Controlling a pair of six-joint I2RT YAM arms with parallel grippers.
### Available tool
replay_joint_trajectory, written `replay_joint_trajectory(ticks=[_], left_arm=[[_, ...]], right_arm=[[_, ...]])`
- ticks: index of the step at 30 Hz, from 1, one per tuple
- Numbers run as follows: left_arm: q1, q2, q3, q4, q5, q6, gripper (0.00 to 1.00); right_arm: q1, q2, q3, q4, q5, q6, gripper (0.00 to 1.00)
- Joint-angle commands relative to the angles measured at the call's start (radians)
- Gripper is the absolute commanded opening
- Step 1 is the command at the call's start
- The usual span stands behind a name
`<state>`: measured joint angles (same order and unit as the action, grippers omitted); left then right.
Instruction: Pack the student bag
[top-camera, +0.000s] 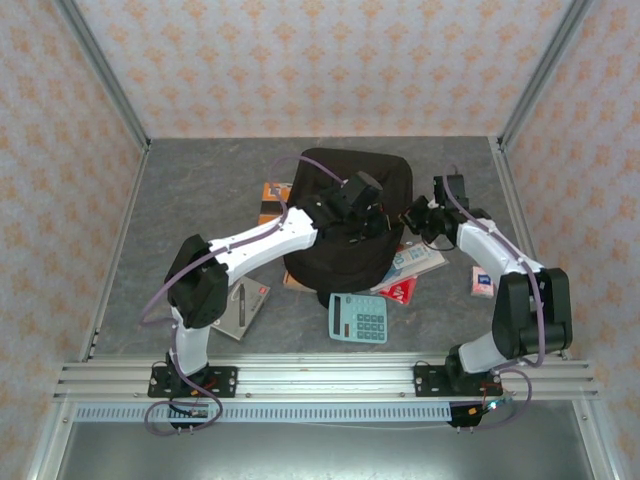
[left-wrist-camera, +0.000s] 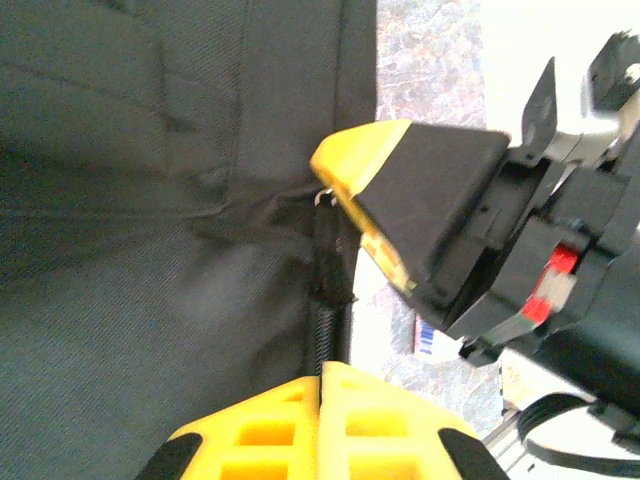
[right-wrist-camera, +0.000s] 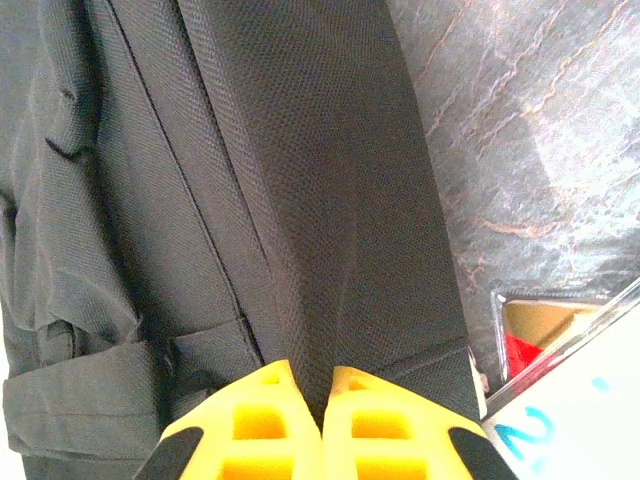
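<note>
Table: grey marbled table (top-camera: 200, 200) inside patterned walls, with both arm bases at its near edge.
Student bag: the black student bag (top-camera: 385, 175) lies flat at the middle of the table, toward the far side. Its squarer end points far, and its near end lies over some of the flat items.
Left arm: the left arm (top-camera: 255, 240) reaches from the near left up and across, its wrist over the middle of the bag.
Right arm: the right arm (top-camera: 500, 260) bends in from the near right toward the bag's right edge.
Left gripper: the left gripper (left-wrist-camera: 322, 372) has its yellow fingers pressed together. The bag's zipper line runs straight into the seam between them, pinched there.
Right gripper: the right gripper (right-wrist-camera: 325, 378) is closed the same way, with a fold of the bag's fabric running between the tips at the right side of the bag.
Calculator: light blue calculator (top-camera: 358, 318), just near of the bag, keys up.
Grey notebook: grey notebook (top-camera: 243, 305), near left, partly under the left arm.
Orange book: orange book (top-camera: 275, 200), sticking out from under the bag's left edge.
White booklet: white booklet (top-camera: 420, 262), at the bag's near right corner, over a red item (top-camera: 400, 290).
Small card: pale small card (top-camera: 482, 282), right of the booklet and apart from it.
</note>
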<state>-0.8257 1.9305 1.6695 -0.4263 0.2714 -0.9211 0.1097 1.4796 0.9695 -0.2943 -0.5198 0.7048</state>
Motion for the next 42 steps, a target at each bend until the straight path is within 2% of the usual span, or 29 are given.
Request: replay_joint_trajectory(ticks=[1, 12, 16, 19, 26, 29, 30, 33, 34, 36, 38, 42], left_arm=[[0.003, -0.072, -0.056, -0.018, -0.041, 0.024, 0.00], [0.008, -0.114, -0.119, -0.030, -0.054, 0.076, 0.00], [0.007, -0.085, -0.070, -0.041, 0.019, 0.134, 0.21], [0.007, -0.106, -0.100, -0.026, 0.026, 0.161, 0.30], [0.006, -0.165, -0.186, 0.032, 0.020, 0.165, 0.33], [0.001, -0.178, -0.224, 0.077, 0.035, 0.159, 0.30], [-0.001, -0.179, -0.237, 0.089, 0.035, 0.154, 0.29], [-0.009, -0.171, -0.260, 0.112, 0.040, 0.144, 0.25], [-0.009, -0.167, -0.265, 0.113, 0.035, 0.140, 0.24], [-0.009, -0.162, -0.268, 0.115, 0.025, 0.139, 0.23], [-0.009, -0.160, -0.262, 0.105, 0.007, 0.145, 0.23], [-0.009, -0.155, -0.256, 0.102, 0.001, 0.152, 0.23]], right_arm=[[-0.036, 0.010, 0.059, 0.020, 0.037, 0.002, 0.03], [-0.038, 0.014, 0.038, 0.076, 0.000, 0.003, 0.00], [-0.040, -0.018, -0.035, 0.276, -0.144, 0.017, 0.00], [-0.041, -0.026, -0.103, 0.512, -0.278, 0.095, 0.00], [-0.060, -0.011, -0.208, 0.854, -0.337, 0.300, 0.00], [-0.067, 0.014, -0.225, 0.896, -0.333, 0.345, 0.02], [-0.067, 0.020, -0.226, 0.893, -0.333, 0.348, 0.07], [-0.067, 0.022, -0.222, 0.829, -0.328, 0.335, 0.38], [-0.067, 0.007, -0.220, 0.774, -0.315, 0.305, 0.48], [-0.067, -0.040, -0.196, 0.564, -0.247, 0.209, 0.60], [-0.067, -0.087, -0.162, 0.355, -0.172, 0.104, 0.65], [-0.067, -0.122, -0.098, 0.060, -0.098, -0.014, 0.65]])
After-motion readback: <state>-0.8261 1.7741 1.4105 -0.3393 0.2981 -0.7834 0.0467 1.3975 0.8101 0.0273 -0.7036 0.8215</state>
